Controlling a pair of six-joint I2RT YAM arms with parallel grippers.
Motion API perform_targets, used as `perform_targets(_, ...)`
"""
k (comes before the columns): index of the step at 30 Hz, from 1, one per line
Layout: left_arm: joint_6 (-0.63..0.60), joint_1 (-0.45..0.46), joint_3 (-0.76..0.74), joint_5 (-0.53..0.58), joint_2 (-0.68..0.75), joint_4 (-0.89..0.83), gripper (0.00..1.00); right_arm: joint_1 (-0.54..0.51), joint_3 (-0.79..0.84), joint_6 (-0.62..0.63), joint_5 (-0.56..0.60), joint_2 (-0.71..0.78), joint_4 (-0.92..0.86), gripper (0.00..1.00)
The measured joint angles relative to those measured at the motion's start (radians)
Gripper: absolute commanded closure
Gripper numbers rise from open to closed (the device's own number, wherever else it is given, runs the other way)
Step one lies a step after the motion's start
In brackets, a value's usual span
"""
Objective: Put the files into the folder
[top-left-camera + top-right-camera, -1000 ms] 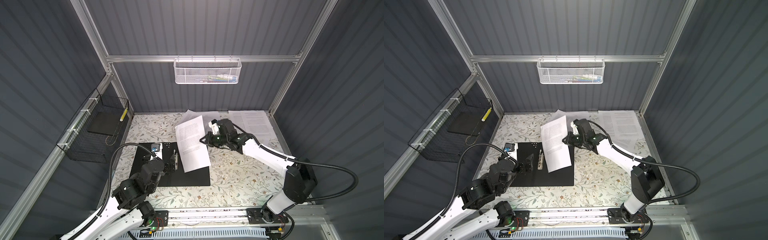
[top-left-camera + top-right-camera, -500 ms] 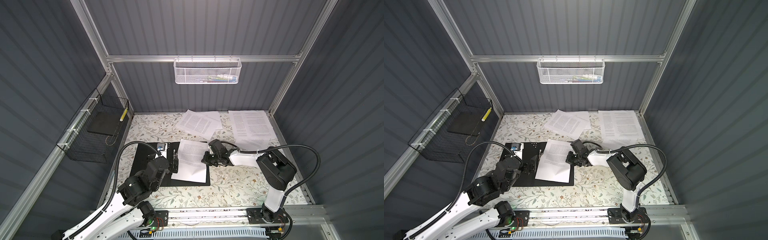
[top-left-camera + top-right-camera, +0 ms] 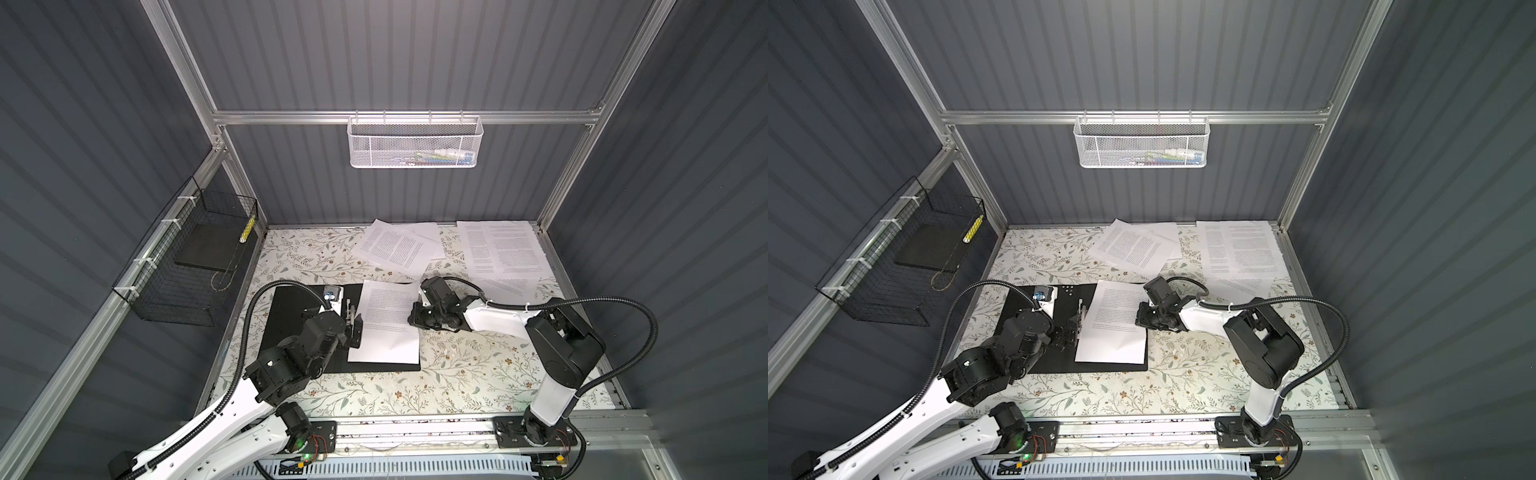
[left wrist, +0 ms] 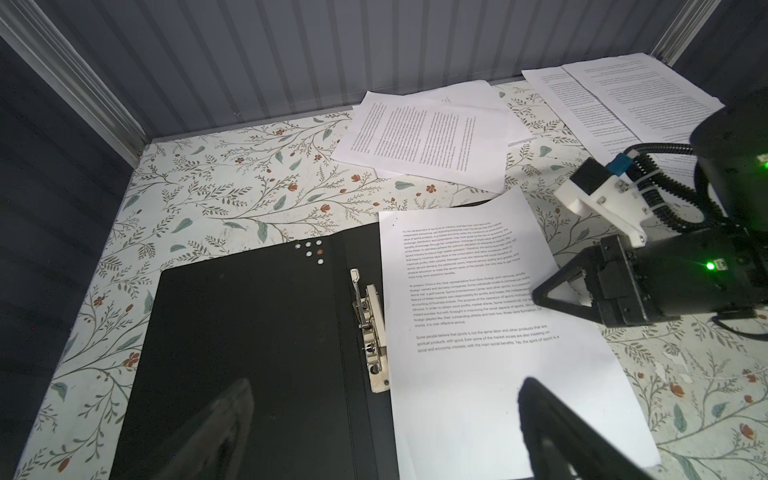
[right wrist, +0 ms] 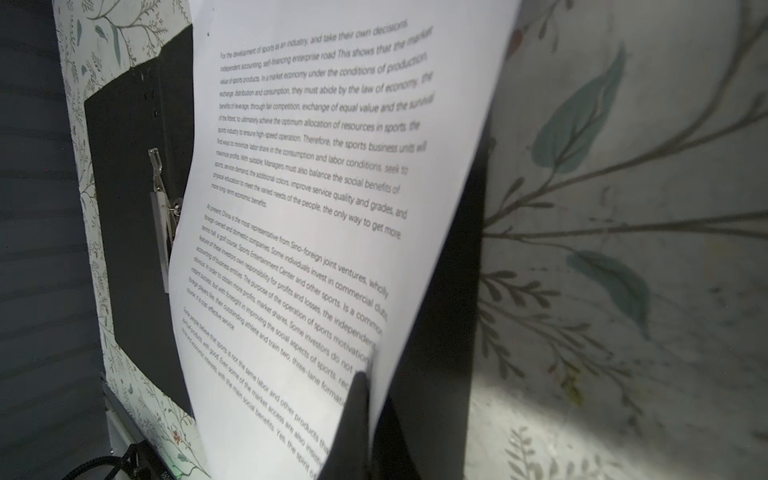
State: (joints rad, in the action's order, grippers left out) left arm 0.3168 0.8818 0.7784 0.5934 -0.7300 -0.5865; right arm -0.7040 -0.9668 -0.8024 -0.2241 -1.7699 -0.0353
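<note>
right gripper (image 4: 537, 293) clenched on white printed paper sheet (image 4: 478, 332) (edge slightly raised) | sheet runs from its tips onto open matte black rectangular folder (image 4: 249, 332) | left gripper (image 4: 382, 432) released, hovering over both

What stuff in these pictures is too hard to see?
- White mesh basket: contents too small behind the mesh, in both top views.
- Folder: right half mostly hidden under the held sheet, in both top views.
- Back sheets: print too small to read, in both top views.
- Left gripper: fingers blurred and cut off by the picture's edge, left wrist view.
</note>
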Motion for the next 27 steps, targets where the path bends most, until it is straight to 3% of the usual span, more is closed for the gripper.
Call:
perform_targets(13,0.000,-0.002,0.000,-0.019,-0.021,0.000,0.00,0.011,0.008,0.048,-0.016,-0.009,-0.022,1.00)
perform_targets(27,-0.001,-0.011,0.000,-0.029,-0.037,0.000,0.00,0.010,0.021,-0.022,-0.085,-0.071,0.064,1.00)
